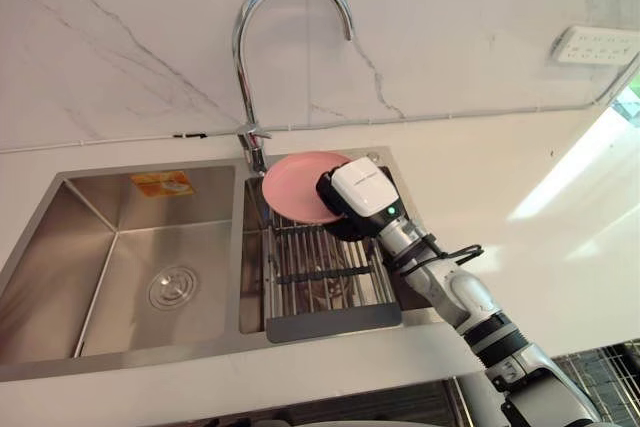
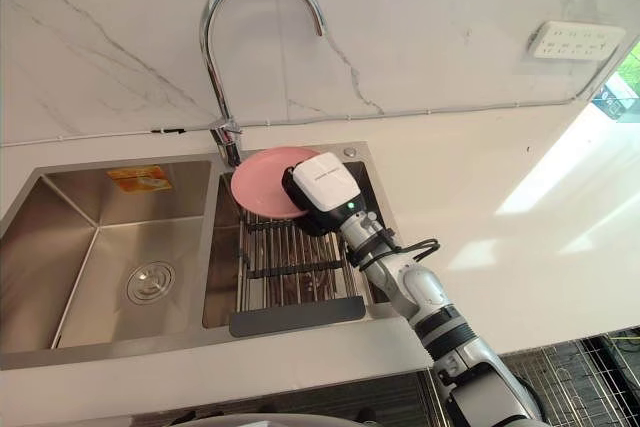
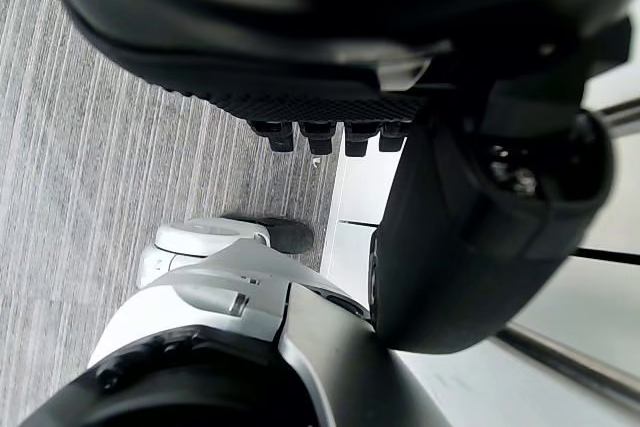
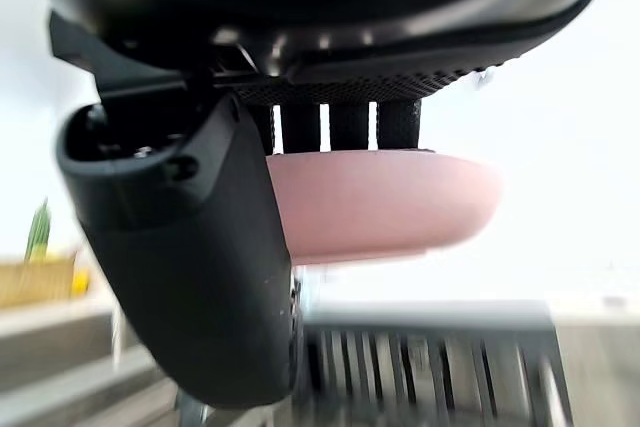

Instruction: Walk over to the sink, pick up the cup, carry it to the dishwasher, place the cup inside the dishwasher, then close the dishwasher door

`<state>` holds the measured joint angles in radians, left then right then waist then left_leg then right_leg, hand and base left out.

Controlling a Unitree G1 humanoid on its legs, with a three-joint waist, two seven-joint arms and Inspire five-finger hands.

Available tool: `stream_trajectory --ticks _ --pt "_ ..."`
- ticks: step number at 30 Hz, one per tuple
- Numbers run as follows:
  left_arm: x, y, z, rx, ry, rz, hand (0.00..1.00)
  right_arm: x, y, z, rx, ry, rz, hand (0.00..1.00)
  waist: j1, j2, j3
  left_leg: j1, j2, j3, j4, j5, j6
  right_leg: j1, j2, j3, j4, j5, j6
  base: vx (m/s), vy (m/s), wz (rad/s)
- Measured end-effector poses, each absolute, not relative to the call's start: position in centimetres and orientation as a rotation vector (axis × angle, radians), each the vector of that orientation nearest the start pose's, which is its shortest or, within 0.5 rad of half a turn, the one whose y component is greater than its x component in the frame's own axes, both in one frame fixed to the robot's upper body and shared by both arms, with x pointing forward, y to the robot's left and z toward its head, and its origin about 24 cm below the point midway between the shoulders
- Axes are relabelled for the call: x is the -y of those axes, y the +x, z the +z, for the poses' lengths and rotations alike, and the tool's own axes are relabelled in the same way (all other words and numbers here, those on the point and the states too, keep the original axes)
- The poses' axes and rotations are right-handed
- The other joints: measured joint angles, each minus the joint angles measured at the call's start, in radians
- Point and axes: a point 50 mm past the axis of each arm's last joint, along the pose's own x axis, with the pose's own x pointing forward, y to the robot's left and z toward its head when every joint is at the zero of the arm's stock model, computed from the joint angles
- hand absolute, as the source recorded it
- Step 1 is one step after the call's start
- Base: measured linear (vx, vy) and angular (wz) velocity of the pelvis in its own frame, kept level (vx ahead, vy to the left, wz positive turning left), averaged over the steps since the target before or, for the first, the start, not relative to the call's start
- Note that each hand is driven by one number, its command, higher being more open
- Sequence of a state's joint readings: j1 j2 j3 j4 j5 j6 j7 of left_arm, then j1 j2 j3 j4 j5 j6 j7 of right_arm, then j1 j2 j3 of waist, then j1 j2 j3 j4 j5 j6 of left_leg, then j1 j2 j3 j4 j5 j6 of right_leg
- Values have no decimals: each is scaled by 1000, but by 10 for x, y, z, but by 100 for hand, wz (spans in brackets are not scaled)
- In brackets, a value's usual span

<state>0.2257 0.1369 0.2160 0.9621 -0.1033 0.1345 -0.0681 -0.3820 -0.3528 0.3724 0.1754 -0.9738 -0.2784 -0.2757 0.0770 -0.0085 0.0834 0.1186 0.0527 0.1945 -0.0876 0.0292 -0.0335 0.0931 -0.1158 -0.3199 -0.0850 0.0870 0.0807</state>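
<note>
The right hand [image 1: 362, 192] pinches a smooth, round pink dish [image 1: 295, 187] between thumb and fingers. The dish is tilted on edge over the slatted metal rack [image 1: 320, 269] in the steel double sink [image 1: 100, 277], below the arched chrome faucet [image 1: 238, 57]. The left hand [image 3: 480, 217] hangs with relaxed fingers.

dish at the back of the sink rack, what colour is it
Plain pink, no pattern visible; the dish shows best in the left eye view.
</note>
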Motion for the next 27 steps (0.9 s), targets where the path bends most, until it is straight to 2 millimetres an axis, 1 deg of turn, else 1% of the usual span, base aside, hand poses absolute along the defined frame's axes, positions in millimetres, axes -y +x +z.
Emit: stream_trajectory --ticks 3,6,10,13,15,16,17,18,19,20,21,22,23,24,25,26,27 --pt "-229 38 -162 -1262 -156 333 100 100 295 112 744 -1243 218 0 -2 1 0 1 0 3 0 -1 -1 0 0 2 0 0 0 0 0 0" --pt "-229 38 -162 -1269 -165 337 100 98 293 115 755 -1230 229 0 -4 1 0 2 2 4 0 -2 -2 0 1 4 0 0 0 0 0 0" --pt "-229 39 -162 -1271 -167 338 100 96 285 126 817 -1227 241 0 -3 1 0 3 4 6 1 -4 -3 0 3 6 0 0 0 0 0 0" --pt "-229 41 -161 -1263 -164 337 100 93 279 136 871 -1204 238 0 -3 0 -1 3 5 7 1 -5 -4 0 4 7 0 0 0 0 0 0" --pt "-229 42 -160 -1259 -146 333 100 97 271 143 895 -1187 214 0 -2 -1 -1 3 5 6 2 -6 -4 0 4 9 0 0 0 -11 -4 -3" --pt "-229 39 -161 -1264 -143 341 100 101 265 147 901 -1155 197 0 -2 -1 -2 2 4 8 16 -16 -3 -5 5 25 0 0 0 -20 0 -13" --pt "-229 38 -161 -1266 -144 347 100 102 263 147 901 -1146 194 0 -1 -2 -3 -5 1 8 43 -31 -6 -6 4 39 1 0 0 -16 18 -30" --pt "-230 34 -160 -1268 -146 360 100 103 262 148 904 -1143 193 0 2 -3 -4 -31 1 -1 125 -76 -10 -12 2 69 4 0 0 -6 18 -66" --pt "-229 28 -161 -1273 -150 370 100 103 261 148 912 -1142 198 0 17 3 -6 -69 10 -59 229 -130 -14 -26 5 115 14 0 -1 -1 -3 -130" --pt "-224 18 -162 -1288 -166 377 100 103 260 149 929 -1144 211 0 28 24 -10 -106 22 -159 349 -199 -20 -53 23 185 36 0 -3 -1 -9 -148" --pt "-220 12 -163 -1303 -177 379 100 104 258 149 934 -1148 215 0 30 39 -14 -115 29 -194 386 -233 -23 -64 35 218 47 0 -3 -2 15 -168" --pt "-213 4 -165 -1326 -192 375 100 109 254 151 940 -1155 206 0 25 66 -16 -115 42 -224 421 -293 -23 -92 60 274 73 2 -1 -21 95 -132" --pt "-213 3 -165 -1328 -190 374 100 116 251 152 931 -1163 181 0 17 65 -10 -117 40 -204 438 -305 -17 -115 62 307 99 7 5 -61 142 -128" --pt "-216 0 -165 -1354 -151 343 100 124 252 155 918 -1168 139 0 -2 49 6 -116 25 -197 446 -309 -11 -145 60 340 130 10 10 -89 141 -81" --pt "-218 0 -165 -1353 -144 342 100 129 254 157 908 -1172 112 0 -9 37 19 -116 19 -182 451 -309 -7 -161 57 359 141 15 15 -192 166 -101" --pt "-223 2 -163 -1352 -115 333 100 139 256 159 878 -1179 52 0 -6 21 39 -118 14 -143 469 -317 8 -189 61 406 156 37 14 -207 132 -92" --pt "-225 2 -163 -1353 -103 327 100 141 257 159 868 -1171 35 0 -6 12 44 -119 16 -123 473 -321 11 -202 65 417 161 46 10 -297 149 -121"
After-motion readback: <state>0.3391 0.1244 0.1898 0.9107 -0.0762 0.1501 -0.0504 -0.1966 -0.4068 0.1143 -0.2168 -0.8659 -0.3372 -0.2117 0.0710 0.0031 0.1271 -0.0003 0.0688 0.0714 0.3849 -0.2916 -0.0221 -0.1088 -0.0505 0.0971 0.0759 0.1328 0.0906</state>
